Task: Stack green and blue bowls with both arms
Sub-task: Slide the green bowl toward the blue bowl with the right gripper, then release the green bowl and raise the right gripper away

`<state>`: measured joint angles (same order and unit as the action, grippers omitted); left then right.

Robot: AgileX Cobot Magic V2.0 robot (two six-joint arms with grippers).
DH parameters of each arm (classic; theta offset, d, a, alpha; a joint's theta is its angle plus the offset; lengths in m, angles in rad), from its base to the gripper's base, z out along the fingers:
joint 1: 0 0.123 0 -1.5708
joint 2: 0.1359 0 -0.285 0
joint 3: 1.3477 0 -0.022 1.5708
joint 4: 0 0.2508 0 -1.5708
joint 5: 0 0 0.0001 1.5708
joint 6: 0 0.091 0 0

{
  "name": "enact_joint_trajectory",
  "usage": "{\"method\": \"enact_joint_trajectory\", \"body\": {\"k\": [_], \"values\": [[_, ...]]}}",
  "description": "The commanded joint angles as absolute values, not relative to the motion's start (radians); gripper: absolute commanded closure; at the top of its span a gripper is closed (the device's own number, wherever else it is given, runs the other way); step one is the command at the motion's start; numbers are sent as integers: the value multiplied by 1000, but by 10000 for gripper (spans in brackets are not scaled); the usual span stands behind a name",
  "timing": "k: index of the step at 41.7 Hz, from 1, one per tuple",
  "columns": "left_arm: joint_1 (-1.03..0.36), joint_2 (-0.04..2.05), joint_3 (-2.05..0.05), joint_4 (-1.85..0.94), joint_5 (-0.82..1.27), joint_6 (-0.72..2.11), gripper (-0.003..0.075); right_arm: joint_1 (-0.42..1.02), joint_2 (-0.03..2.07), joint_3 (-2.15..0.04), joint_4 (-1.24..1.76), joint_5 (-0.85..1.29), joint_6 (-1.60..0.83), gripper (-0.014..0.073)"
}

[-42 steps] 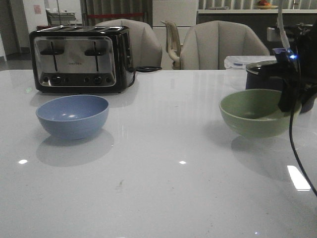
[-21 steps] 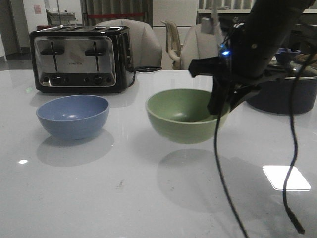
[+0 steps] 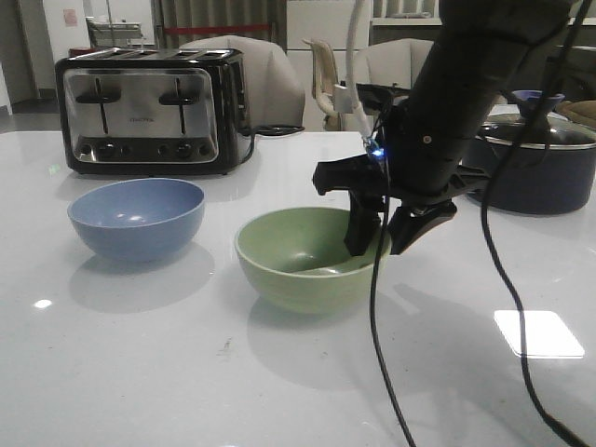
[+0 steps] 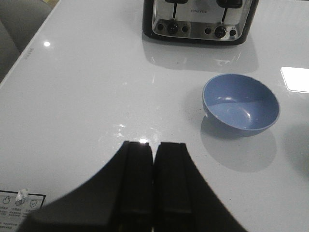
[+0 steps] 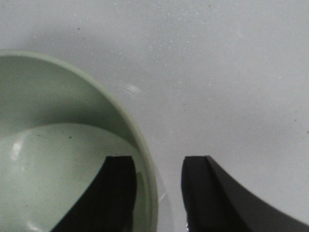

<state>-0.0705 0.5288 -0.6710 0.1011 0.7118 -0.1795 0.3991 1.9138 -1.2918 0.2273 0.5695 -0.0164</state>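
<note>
The pale green bowl (image 3: 289,270) sits on the white table near its middle, to the right of the light blue bowl (image 3: 136,219). My right gripper (image 3: 377,237) straddles the green bowl's right rim, one finger inside and one outside. In the right wrist view the right gripper (image 5: 158,162) is open, with a gap between the outer finger and the green bowl (image 5: 58,159). My left gripper (image 4: 154,145) is shut and empty above bare table, well short of the blue bowl (image 4: 240,104). The left gripper is out of the front view.
A black-and-steel toaster (image 3: 149,107) stands behind the blue bowl and also shows in the left wrist view (image 4: 198,19). A dark lidded pot (image 3: 540,168) stands at the back right. A thin black cable (image 3: 382,354) hangs from the right arm in front of the green bowl.
My right arm carried the green bowl from the table's right side leftwards to the middle and lowered it onto the table beside the blue bowl.
</note>
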Motion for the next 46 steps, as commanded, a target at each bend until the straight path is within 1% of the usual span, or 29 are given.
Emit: {"method": "enact_joint_trajectory", "body": {"k": [1, 7, 12, 27, 32, 38, 41, 46], "values": [[-76, 538, -700, 102, 629, -180, 620, 398, 1784, -1318, 222, 532, -24, 193], [-76, 538, -700, 102, 629, -180, 620, 404, 1643, -1290, 189, 538, -44, 193], [-76, 538, -700, 102, 629, -180, 620, 427, 1490, -1220, 168, 537, -99, 193], [-76, 538, -700, 104, 629, -180, 620, 437, 1067, -923, 147, 538, -122, 193], [-76, 538, -700, 86, 629, -120, 620, 437, 970, -835, 147, 554, -121, 193], [-83, 548, -702, -48, 617, 25, 620, 437, 891, -770, 147, 604, -121, 193], [-109, 583, -703, -93, 615, 83, 620, 437, 875, -764, 147, 636, -121, 193], [-153, 677, -711, -97, 615, 83, 619, 437, 873, -764, 147, 674, -121, 193]]}}
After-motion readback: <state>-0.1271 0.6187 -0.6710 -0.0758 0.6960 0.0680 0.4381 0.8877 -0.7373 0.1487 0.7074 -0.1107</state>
